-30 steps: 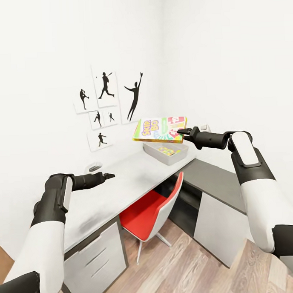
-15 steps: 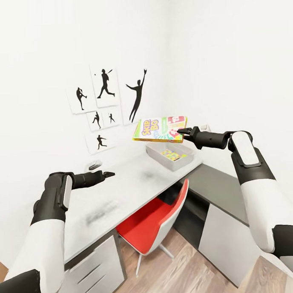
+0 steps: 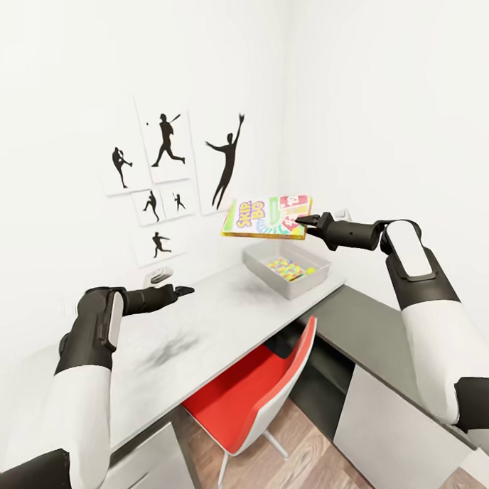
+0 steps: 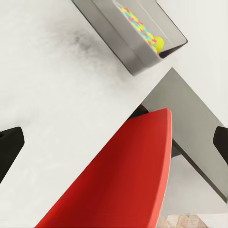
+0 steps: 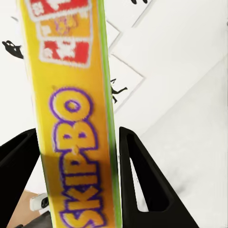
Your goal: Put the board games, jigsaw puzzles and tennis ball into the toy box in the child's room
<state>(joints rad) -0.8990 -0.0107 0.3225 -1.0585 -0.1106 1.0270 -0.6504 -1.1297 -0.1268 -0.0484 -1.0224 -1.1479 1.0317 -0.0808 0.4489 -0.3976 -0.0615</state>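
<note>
Skip-Bo board game box (image 3: 267, 217), flat, yellow and green with purple lettering, hangs in the air above the far end of the pale grey table (image 3: 205, 324), gripped by one edge in the right pincer (image 3: 305, 221); the right wrist view shows its yellow side (image 5: 76, 123) clamped between the two black fingers. Just beneath and beyond it sits the shallow pale grey toy box (image 3: 287, 270), close to the table's far corner where the pale top meets the darker grey top (image 3: 369, 324). Inside lie a multicoloured jigsaw puzzle sheet (image 3: 285, 268) and a yellow tennis ball (image 4: 158, 43). The left pincer (image 3: 182, 290) hovers over the table's middle, empty, its fingers spread apart. A red chair (image 3: 258, 400) is tucked under the table's near edge. Black baseball-player silhouette prints (image 3: 171, 169) hang on the white wall behind, and wood-plank floor (image 3: 311, 469) shows below.
</note>
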